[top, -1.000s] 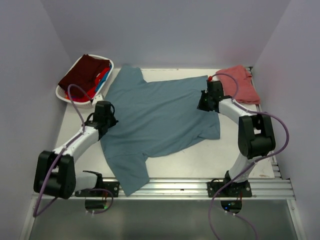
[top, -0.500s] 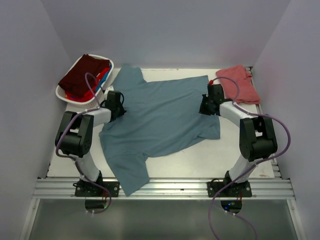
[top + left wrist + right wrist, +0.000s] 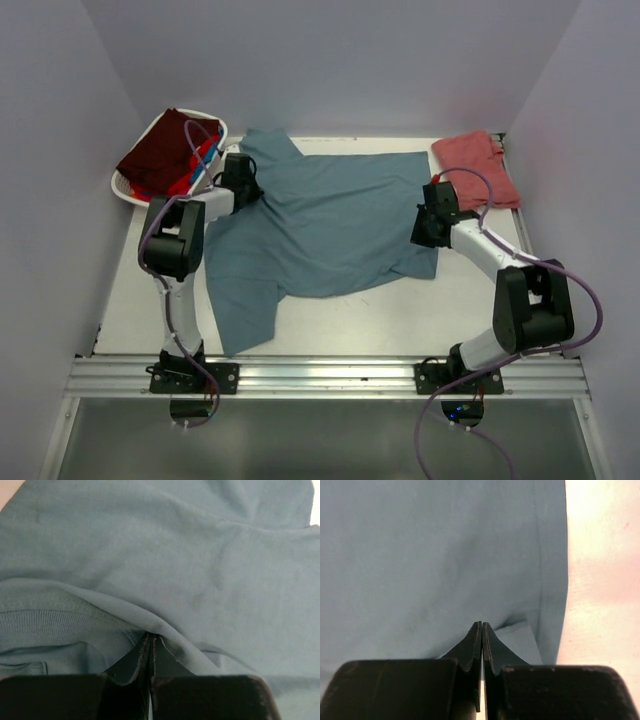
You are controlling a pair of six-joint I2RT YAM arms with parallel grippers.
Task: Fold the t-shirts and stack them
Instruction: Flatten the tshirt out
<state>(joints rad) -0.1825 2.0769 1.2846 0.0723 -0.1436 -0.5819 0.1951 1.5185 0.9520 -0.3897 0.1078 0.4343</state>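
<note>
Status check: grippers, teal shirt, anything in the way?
Left gripper shut on teal t-shirt near collar. Right gripper shut but empty, near its hem. Shirt spread, unfolded. Nothing lying on it.

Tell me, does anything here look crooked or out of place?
The teal shirt lies skewed and wrinkled across the table, one sleeve trailing toward the near edge. The left hand pinches it.

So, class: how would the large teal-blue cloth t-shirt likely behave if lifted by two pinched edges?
Probably floppy: the large teal-blue cloth t-shirt bunches into folds at the left fingers. It would likely sag between grips, as it lies creased on the white table. Seemingly thin, so probably light.
</note>
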